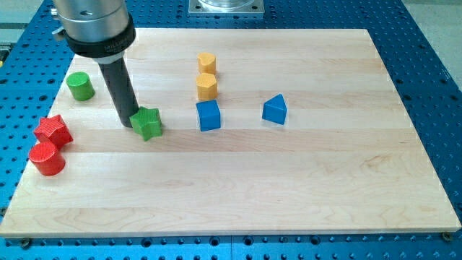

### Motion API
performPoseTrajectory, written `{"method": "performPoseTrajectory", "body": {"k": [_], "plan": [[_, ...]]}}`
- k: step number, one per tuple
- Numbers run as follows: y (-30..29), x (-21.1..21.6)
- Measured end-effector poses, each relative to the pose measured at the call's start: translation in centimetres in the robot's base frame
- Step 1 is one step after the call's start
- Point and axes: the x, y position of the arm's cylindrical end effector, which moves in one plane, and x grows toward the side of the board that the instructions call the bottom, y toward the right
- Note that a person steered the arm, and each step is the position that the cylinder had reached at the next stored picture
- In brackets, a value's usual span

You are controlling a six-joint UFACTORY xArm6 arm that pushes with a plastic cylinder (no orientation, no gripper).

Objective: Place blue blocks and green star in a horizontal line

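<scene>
The arm had no fingers to open or shut. It ended in a straight dark rod, and the tip of that rod was down on the wooden bench. The tip was right against the left side of the green star, and it looked like it was touching it.

The green star was a small, chunky block with short points and a flat top. It was bright green. It sat in the left half of the bench, about halfway up the view.

Near the star, on its right, was the blue cube. It was a plain square block, and it sat just a little higher in the view than the star. There was a small gap between the two.

Farther to the right was the blue triangle block. It had a pointed top and slanted sides. It was well apart from the cube and sat a tiny bit higher again. So the three blocks made a row that went across the view, climbing slightly to the right.

Two yellow blocks sat just above the blue cube, one behind the other and almost touching.

A green cylinder stood to the left of the rod. A red star and a red cylinder sat close together by the bench's left edge.
</scene>
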Motion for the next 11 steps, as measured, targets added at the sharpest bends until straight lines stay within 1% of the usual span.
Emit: {"method": "performPoseTrajectory", "body": {"k": [1,3,4,5,6,7,8,9,11], "plan": [[-1.7,0.6],[-9.9,-1.1],[-10.5,-1.1],[-8.5,-0.4],[-4.5,2.4],[-2.9,6.7],[1.7,7.2],[2.7,6.2],[1.6,5.7]]}}
